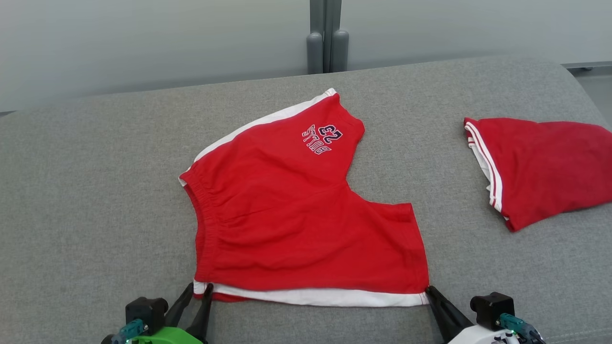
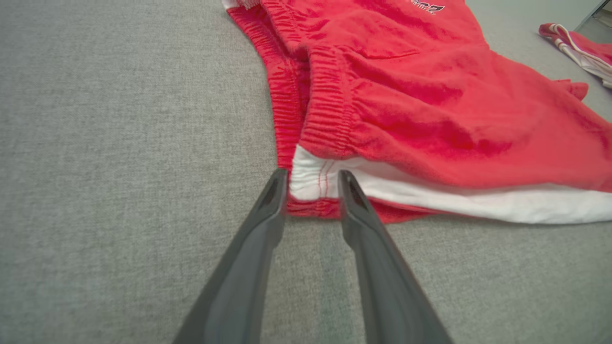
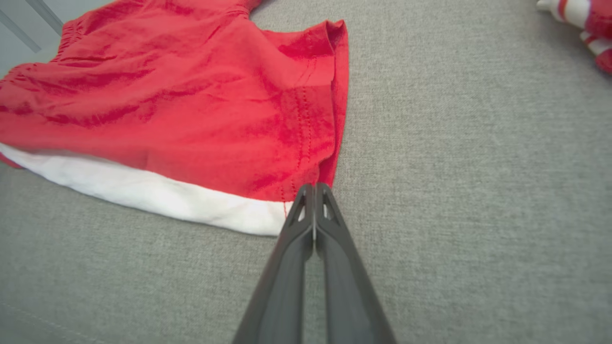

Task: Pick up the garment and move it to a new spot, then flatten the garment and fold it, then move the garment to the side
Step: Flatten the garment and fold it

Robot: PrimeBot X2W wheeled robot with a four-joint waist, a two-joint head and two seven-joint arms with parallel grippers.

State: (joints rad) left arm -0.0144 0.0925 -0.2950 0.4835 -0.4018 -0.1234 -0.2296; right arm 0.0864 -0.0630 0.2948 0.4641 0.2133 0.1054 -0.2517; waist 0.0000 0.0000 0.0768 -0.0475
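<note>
The garment (image 1: 296, 215), red shorts with white side stripes and a printed number, lies spread on the grey cushion (image 1: 95, 200). My left gripper (image 1: 198, 289) is at its near left corner. In the left wrist view the left gripper (image 2: 311, 179) stands open, its two fingers on either side of the white corner of the garment (image 2: 430, 105). My right gripper (image 1: 428, 289) is at the near right corner. The right wrist view shows the right gripper (image 3: 313, 188) shut, its tips pinched together on the hem corner of the garment (image 3: 191, 105).
A second red piece of clothing (image 1: 540, 167) with white trim lies at the right of the cushion, apart from the shorts; it shows as clothing (image 2: 573, 43) and clothing (image 3: 593, 28) in the wrist views. A grey post (image 1: 327, 43) stands behind the cushion.
</note>
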